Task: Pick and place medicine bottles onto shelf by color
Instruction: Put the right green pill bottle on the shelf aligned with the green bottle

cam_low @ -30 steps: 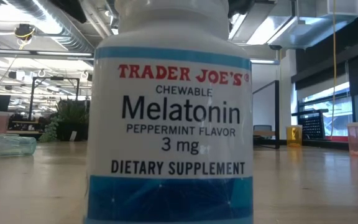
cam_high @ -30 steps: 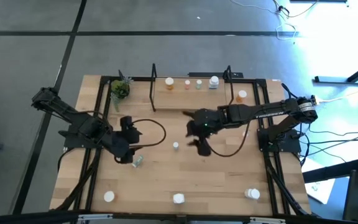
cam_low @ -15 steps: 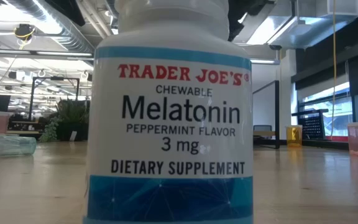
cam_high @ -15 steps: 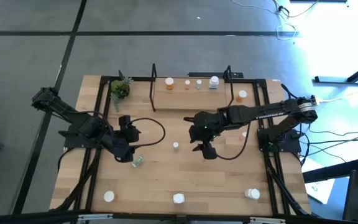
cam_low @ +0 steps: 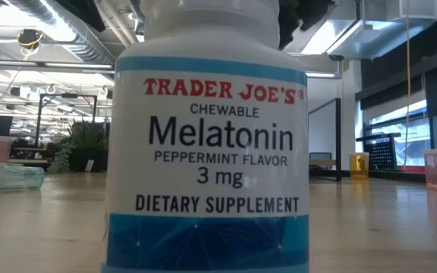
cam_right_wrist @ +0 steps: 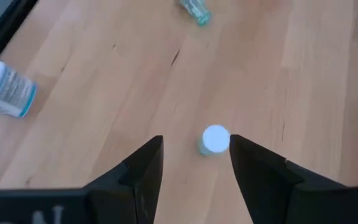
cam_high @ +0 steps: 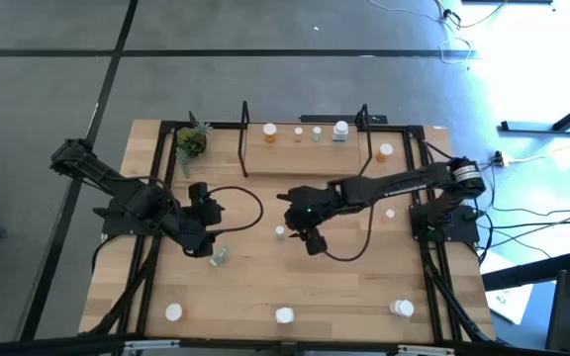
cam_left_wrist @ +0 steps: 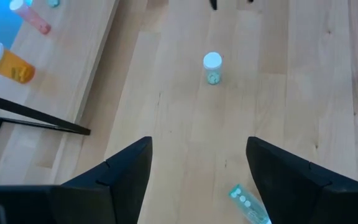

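At centre frame the right gripper (cam_high: pixel 303 235), fingers spread and empty, hovers over a tiny green bottle (cam_high: pixel 280 232). It looks light, rigid and easily tipped; grasp its sides below the cap.

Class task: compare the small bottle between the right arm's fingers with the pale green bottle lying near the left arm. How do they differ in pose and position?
The small upright bottle stands, white cap up; the pale green lying bottle rests on its side.

The upright bottle sits mid-table between the open right tool's fingers; the lying bottle is beside the left tool, outside its fingers.

Both look small and greenish and rest on the wooden table.
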You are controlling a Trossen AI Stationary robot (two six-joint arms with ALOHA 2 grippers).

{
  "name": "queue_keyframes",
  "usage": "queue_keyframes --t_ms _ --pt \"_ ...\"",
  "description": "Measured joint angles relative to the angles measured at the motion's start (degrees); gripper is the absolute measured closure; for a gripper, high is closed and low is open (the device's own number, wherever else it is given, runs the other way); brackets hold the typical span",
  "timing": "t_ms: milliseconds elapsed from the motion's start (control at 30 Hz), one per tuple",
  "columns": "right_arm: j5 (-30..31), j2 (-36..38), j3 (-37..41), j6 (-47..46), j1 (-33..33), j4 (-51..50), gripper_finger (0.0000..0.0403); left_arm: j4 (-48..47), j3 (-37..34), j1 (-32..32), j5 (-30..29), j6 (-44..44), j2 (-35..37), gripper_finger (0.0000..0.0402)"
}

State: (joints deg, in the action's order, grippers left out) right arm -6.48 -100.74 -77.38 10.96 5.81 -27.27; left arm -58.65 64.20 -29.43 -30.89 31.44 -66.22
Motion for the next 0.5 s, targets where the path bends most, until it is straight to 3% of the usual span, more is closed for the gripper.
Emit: queue_keyframes --t_ms 500 --pt "0.7 -8.4 0.0 6.3 -1.6 4.9 0.0215 0.2 0.0 0.0 0.0 0.1 0.0 0.0148"
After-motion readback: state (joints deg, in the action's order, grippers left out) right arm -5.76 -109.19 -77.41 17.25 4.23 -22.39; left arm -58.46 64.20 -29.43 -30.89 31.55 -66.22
